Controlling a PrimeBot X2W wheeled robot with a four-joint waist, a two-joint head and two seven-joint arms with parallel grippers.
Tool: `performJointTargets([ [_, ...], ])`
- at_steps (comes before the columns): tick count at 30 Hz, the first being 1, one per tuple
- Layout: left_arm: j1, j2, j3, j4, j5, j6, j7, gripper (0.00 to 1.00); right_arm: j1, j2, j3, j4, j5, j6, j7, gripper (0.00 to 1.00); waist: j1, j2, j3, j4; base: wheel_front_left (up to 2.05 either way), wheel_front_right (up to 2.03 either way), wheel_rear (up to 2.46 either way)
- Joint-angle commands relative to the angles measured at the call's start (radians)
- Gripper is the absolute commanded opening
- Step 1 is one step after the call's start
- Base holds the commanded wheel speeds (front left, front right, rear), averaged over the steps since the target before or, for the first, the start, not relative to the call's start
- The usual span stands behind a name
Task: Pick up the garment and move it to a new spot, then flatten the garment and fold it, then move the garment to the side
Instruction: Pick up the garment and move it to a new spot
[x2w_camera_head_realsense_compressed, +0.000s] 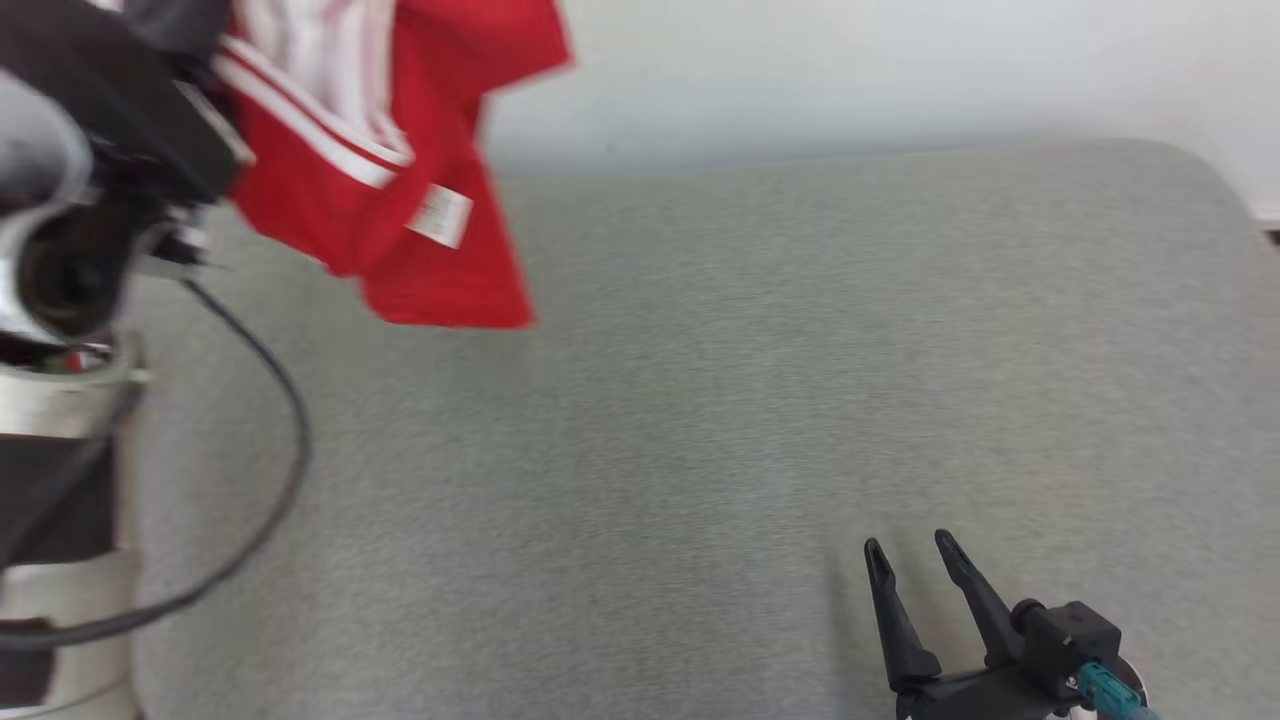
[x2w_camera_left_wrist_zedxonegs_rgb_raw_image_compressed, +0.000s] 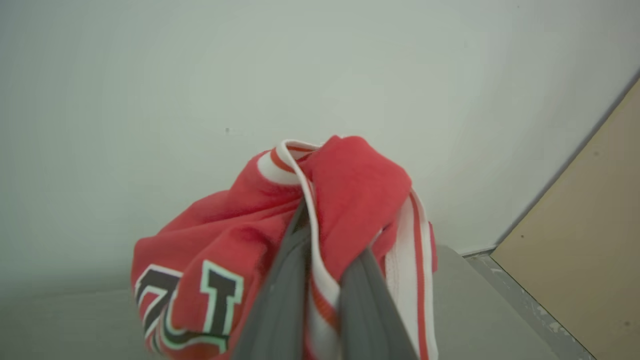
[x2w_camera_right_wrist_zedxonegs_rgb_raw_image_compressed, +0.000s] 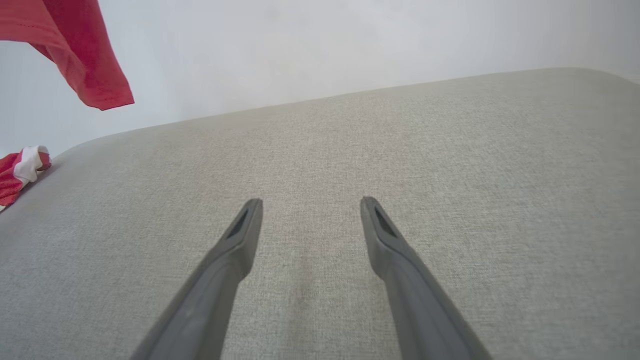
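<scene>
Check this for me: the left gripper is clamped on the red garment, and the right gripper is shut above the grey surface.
One error: the right gripper above the grey surface is open, fingers spread with nothing between them, as the right wrist view shows. The left gripper is indeed clamped on the red garment.

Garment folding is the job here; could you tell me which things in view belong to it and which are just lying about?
Job: red garment, left gripper shut on it, open right gripper, grey cloth surface.
Lying about: black cable, tan panel.
</scene>
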Motion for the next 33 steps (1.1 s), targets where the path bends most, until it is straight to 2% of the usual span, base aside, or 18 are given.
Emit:
performJointTargets([
  [1,0.012,-0.023,-0.028,-0.006,-0.014,-0.01,0.007,0.0,0.018,0.001,-0.004,0.002,0.005,-0.002,-0.001,1.0,0.0002,0.0001,-0.045,-0.091,0.0,0.0,0.0],
  [10,0.15,-0.136,-0.191,0.04,-0.007,-0.041,-0.02,0.0,0.038,0.001,-0.003,-0.016,0.023,-0.002,0.004,1.0,0.0002,0.0001,-0.031,-0.216,0.0,0.0,0.0],
  [15,0.255,-0.153,-0.274,0.146,0.045,-0.051,-0.103,0.0,0.045,0.001,0.008,-0.022,0.033,-0.002,0.003,1.0,0.0002,0.0001,-0.012,-0.269,0.0,0.0,0.0],
  [20,0.319,-0.156,-0.334,0.285,0.116,-0.048,-0.211,0.0,0.05,0.001,0.012,-0.023,0.032,-0.002,0.006,1.0,0.0002,0.0001,-0.008,-0.287,0.0,0.0,0.0],
  [22,0.332,-0.16,-0.35,0.339,0.145,-0.045,-0.263,0.83,0.052,0.001,0.008,-0.024,0.027,-0.002,0.009,1.0,0.0002,0.0001,-0.015,-0.284,0.0,0.0,0.0],
  [23,0.332,-0.16,-0.35,0.339,0.145,-0.045,-0.263,0.83,0.052,0.001,0.008,-0.024,0.027,-0.002,0.009,1.0,0.0002,0.0001,-0.015,-0.284,0.0,0.0,0.0],
  [24,0.338,-0.167,-0.349,0.361,0.152,-0.037,-0.293,1.0,0.054,0.001,0.006,-0.025,0.022,-0.002,0.012,1.0,0.0002,0.0001,-0.022,-0.28,0.0,0.0,0.0],
  [27,0.367,-0.191,-0.345,0.408,0.163,-0.017,-0.394,1.0,0.068,0.0,-0.015,-0.029,0.013,-0.002,0.021,1.0,0.0002,0.0001,-0.043,-0.255,0.0,0.0,0.0],
  [33,0.452,-0.214,-0.337,0.404,0.166,-0.014,-0.606,1.0,0.104,0.0,-0.088,-0.057,-0.026,-0.002,0.04,1.0,0.0002,0.0001,-0.094,-0.177,0.0,0.0,0.0],
])
